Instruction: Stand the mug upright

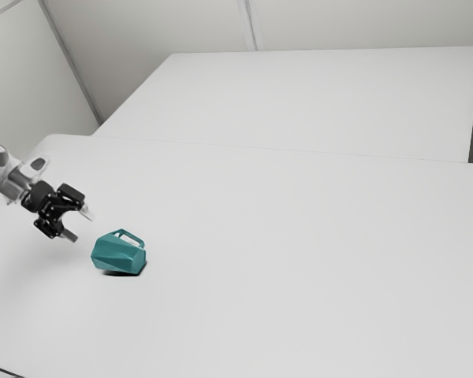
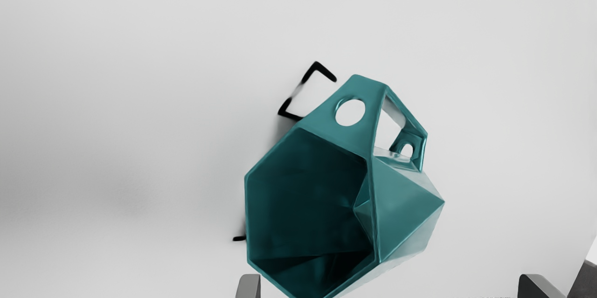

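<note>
My gripper (image 1: 80, 226) is held above the table in the exterior view, a short way left of the mug, its two fingers spread apart with nothing between them. The teal faceted mug (image 1: 118, 254) lies on its side, its handle pointing up. In the wrist view the mug (image 2: 408, 204) shows its dark hollow mouth and the pierced handle. The gripper (image 2: 389, 286) is open there, its fingertips wide apart, with the mug's lower part reaching close to one of them. Whether that fingertip touches the mug I cannot tell.
A large white table (image 1: 299, 260) carries the mug. Behind it stands another pale flat surface (image 1: 315, 102), with walls beyond. A dark thin line (image 1: 4, 370) crosses the exterior view's lower left corner.
</note>
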Robot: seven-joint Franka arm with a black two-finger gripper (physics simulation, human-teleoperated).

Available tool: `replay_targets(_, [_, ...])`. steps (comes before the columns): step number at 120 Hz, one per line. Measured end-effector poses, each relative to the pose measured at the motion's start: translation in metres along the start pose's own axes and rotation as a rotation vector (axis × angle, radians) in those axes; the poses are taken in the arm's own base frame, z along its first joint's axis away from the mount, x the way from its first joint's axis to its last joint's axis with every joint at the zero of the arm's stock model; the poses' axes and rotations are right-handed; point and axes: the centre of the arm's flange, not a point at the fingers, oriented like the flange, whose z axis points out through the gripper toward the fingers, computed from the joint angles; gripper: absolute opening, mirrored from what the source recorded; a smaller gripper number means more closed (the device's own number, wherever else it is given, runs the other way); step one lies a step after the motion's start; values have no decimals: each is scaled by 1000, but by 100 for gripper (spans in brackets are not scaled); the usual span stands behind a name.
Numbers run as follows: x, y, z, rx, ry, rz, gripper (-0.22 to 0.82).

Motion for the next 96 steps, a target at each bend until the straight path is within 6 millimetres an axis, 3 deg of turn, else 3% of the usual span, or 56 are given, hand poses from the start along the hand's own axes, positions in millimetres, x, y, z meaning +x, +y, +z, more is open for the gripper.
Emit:
replay_targets(16, [-1, 0, 22, -79, 49, 92, 60])
replay_targets(31, [-7, -12, 39, -120, 77, 141, 60])
replay_targets(58, [-12, -21, 53, -152, 119, 233, 60])
replay_targets(96, [-14, -8, 77, -191, 137, 342, 60])
